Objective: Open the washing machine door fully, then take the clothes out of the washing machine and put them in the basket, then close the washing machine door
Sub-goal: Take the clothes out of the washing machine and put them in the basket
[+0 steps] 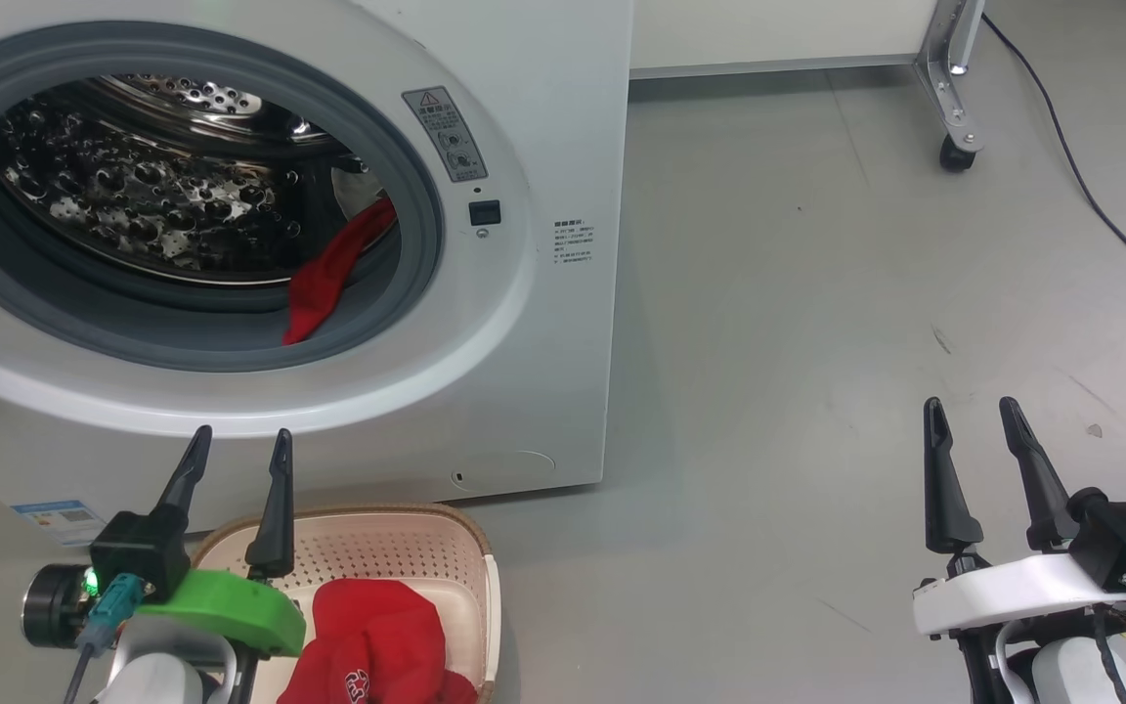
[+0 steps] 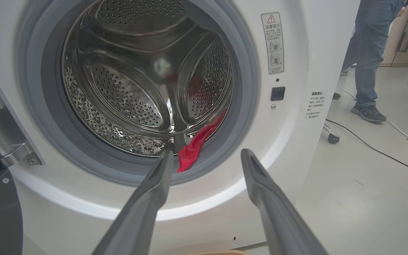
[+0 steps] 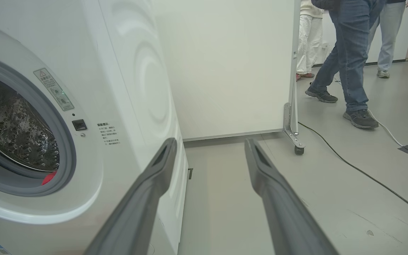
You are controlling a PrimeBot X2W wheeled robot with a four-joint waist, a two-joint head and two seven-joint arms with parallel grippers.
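We note one red garment (image 1: 333, 274) draped over the gasket (image 1: 182, 340) of the washing machine (image 1: 543, 117), door open, and another red garment (image 1: 377, 636) in the basket (image 1: 470, 533) below. Left gripper (image 1: 242, 433) is spread and empty, by the basket. Right gripper (image 1: 971, 403) is spread and empty, well apart.

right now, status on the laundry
Left gripper and right gripper open, empty. One red garment in basket, second garment draped over gasket. People beyond machine, not in the way.
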